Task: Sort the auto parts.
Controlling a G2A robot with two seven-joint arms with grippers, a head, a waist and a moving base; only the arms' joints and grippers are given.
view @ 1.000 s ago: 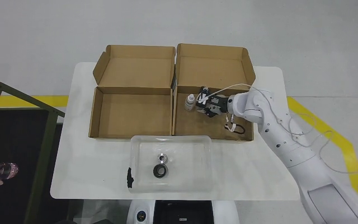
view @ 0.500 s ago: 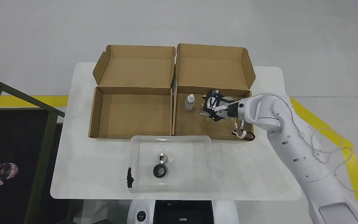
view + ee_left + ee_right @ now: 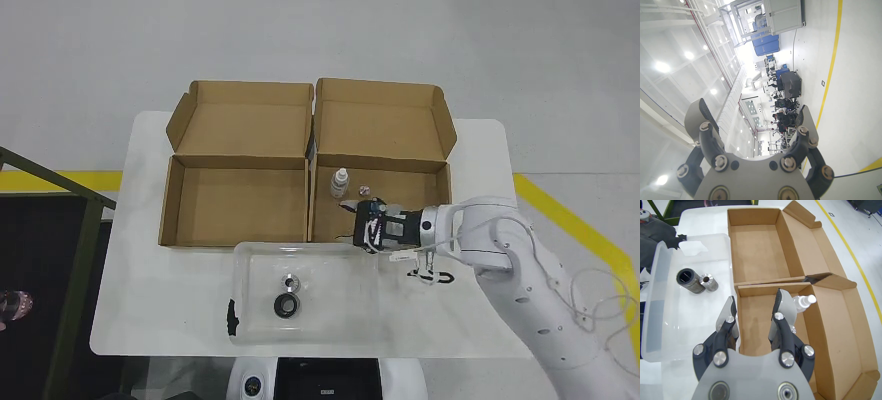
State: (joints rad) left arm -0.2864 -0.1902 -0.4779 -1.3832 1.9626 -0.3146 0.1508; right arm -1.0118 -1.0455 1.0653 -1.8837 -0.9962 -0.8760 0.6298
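In the lower middle of the top view, the clear tub [image 3: 310,246] sits on the white surface [image 3: 130,300]. It holds two parts: a dark sleeve [image 3: 287,305] and a small metal collet [image 3: 290,282]. Both stand on end with their bores pointing up, so each long axis is vertical and each reads as a ring from above. They sit just beside each other; whether they touch I cannot tell.

Next out, the right gripper [image 3: 362,228] hangs where the tub's far rim meets the near wall of the right box [image 3: 400,195]. Its jaws are spread and hold nothing. From the jaws, the parts lie to the lower left in the top view and to the upper left in the right wrist view. The collet [image 3: 708,284] is closer to the jaws than the sleeve [image 3: 689,280]. The next reach would likely go down and across into the tub, closing across a part's round flank rather than its ends.

Farther off, a white spray bottle [image 3: 340,182] sits by the right box's left wall, with the left box [image 3: 235,205] beyond that wall.

The left gripper [image 3: 752,108] faces up into the hall, its jaws released and bare, so I judge the right arm the nearer one.
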